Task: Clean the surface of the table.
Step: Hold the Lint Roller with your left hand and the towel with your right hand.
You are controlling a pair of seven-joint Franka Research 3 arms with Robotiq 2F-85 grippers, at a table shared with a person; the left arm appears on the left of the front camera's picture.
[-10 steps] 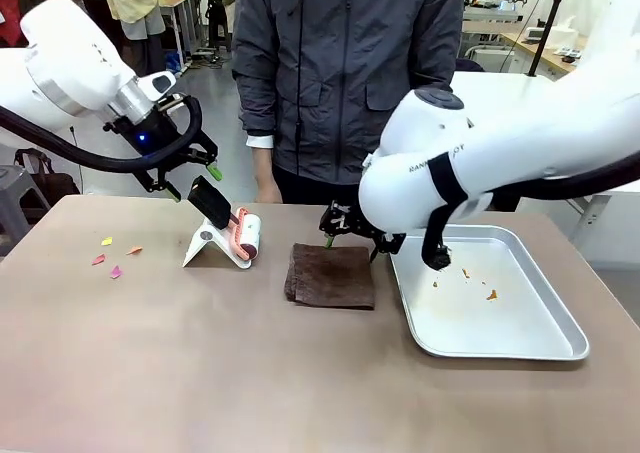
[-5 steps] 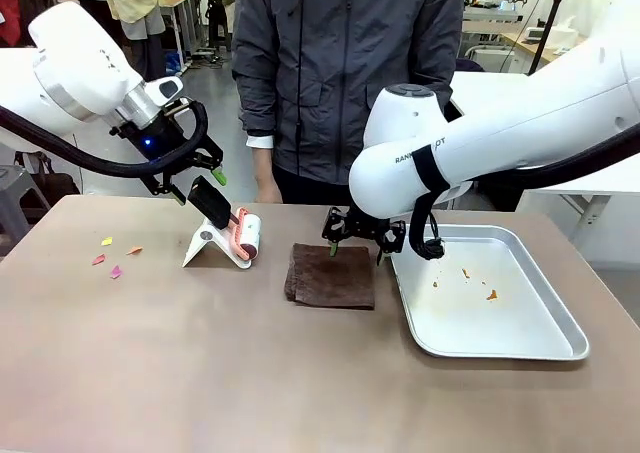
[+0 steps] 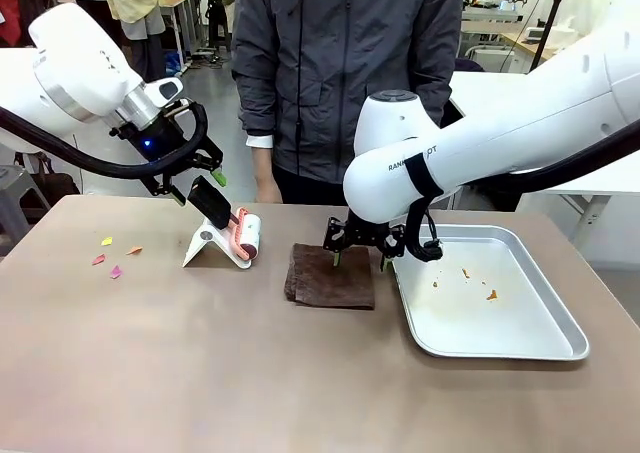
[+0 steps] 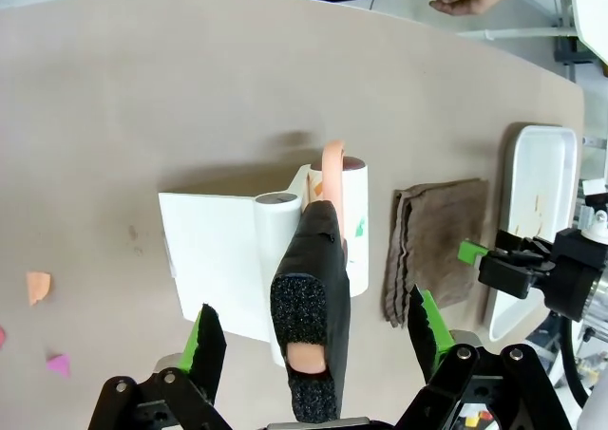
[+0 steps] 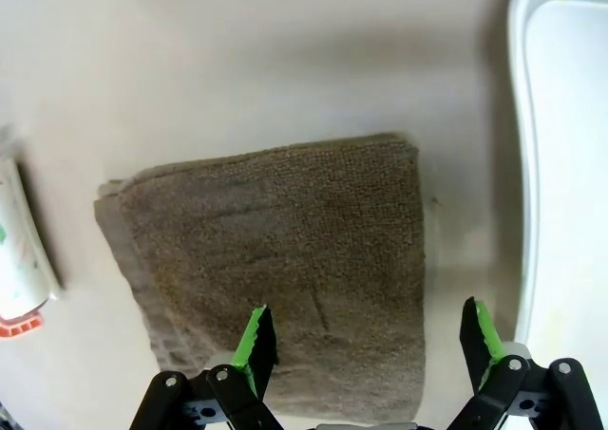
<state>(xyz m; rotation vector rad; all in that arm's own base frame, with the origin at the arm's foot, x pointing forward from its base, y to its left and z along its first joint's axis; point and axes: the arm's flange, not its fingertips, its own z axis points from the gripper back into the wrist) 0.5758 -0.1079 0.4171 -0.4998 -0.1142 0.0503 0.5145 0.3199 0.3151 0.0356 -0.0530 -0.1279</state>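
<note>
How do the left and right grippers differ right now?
The left gripper hangs tilted with its fingers either side of the lint roller's black handle; the right gripper points down over the brown cloth. The left is high above the table; the right sits low, near the cloth. Both are open, gripping nothing.

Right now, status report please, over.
Left gripper open astride lint roller handle. Right gripper open over cloth. Table: paper scraps at left. Tray beside cloth.

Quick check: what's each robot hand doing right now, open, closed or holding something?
Left hand: open around the roller handle, not gripping it.
Right hand: open, above the cloth.
</note>
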